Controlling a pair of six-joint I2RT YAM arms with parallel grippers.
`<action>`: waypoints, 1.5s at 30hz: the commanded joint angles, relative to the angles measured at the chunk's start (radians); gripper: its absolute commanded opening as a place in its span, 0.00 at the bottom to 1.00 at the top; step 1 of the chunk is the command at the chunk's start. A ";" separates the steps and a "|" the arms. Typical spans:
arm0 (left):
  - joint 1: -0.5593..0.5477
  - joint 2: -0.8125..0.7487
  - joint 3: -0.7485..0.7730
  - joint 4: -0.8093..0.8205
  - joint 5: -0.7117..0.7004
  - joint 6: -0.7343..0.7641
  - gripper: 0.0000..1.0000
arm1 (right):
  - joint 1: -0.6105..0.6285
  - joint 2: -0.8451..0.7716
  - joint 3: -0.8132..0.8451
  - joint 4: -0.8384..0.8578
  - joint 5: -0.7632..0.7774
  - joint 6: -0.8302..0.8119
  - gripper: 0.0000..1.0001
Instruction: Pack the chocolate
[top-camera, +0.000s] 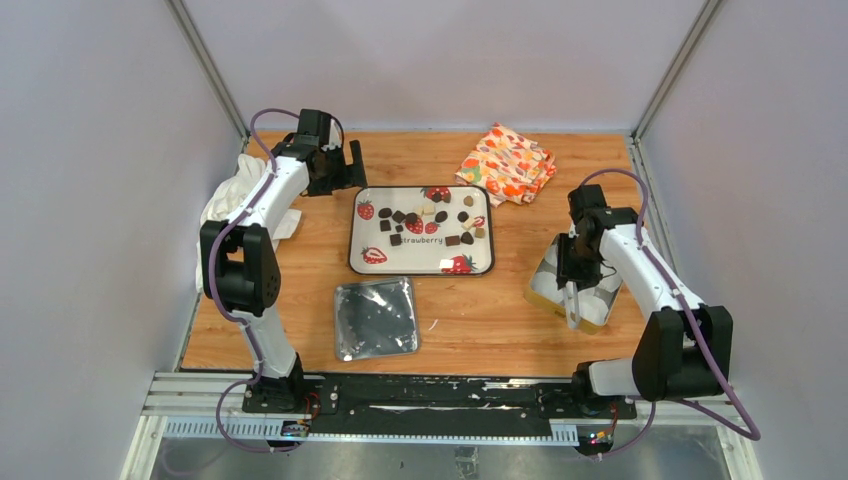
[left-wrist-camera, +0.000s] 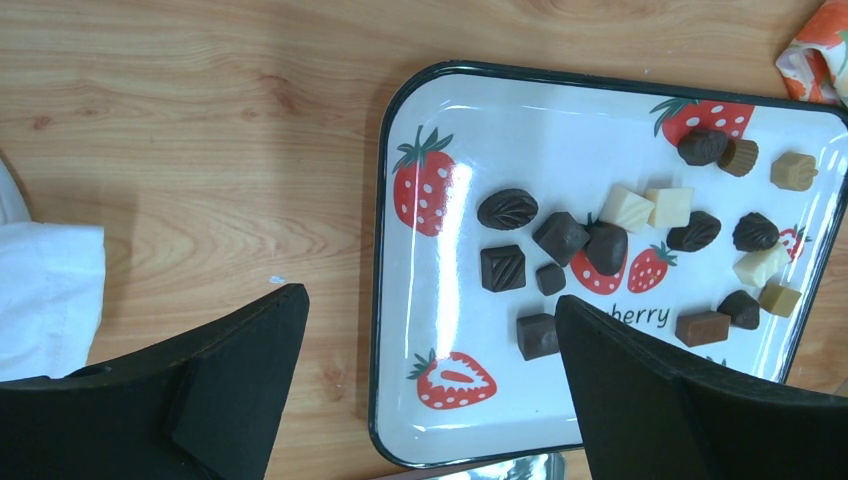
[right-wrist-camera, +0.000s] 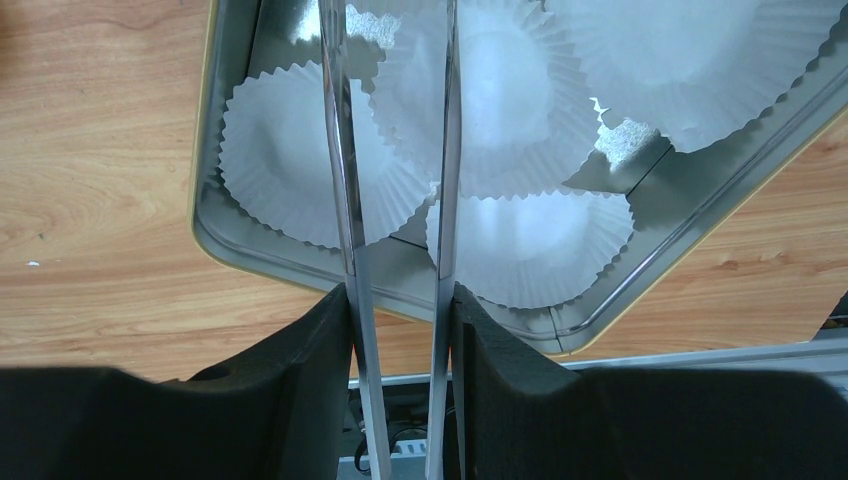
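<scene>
Brown, cream choc (left-wrist-camera: 605, 247) x17 on tray (left-wrist-camera: 470, 130); L end effector (left-wrist-camera: 428, 300) wide, R end effector (right-wrist-camera: 400, 295) clamps tongs (right-wrist-camera: 340, 180).

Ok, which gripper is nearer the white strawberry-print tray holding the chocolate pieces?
Left. The left gripper hovers off the tray's far-left corner; the right gripper, gripping metal tongs, hangs over the silver tin to its right.

White-and-black arms (top-camera: 265, 200), purple cables (top-camera: 209, 285).

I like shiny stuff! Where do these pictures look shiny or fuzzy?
Left wrist view: white glare streaks the strawberry tray beside the chocolate. Right wrist view: the tongs gleam, and the paper cups look soft and washed out. Top view: the silver lid mirrors dark.
</scene>
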 joint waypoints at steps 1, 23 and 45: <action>0.005 0.004 -0.001 0.007 0.003 0.002 1.00 | -0.017 0.004 0.014 -0.003 0.007 -0.018 0.37; 0.005 0.021 0.025 0.009 0.008 0.002 1.00 | -0.018 0.018 0.030 -0.001 -0.003 -0.019 0.43; 0.005 0.015 0.037 0.008 0.031 0.006 1.00 | 0.297 0.213 0.488 -0.186 -0.128 -0.092 0.00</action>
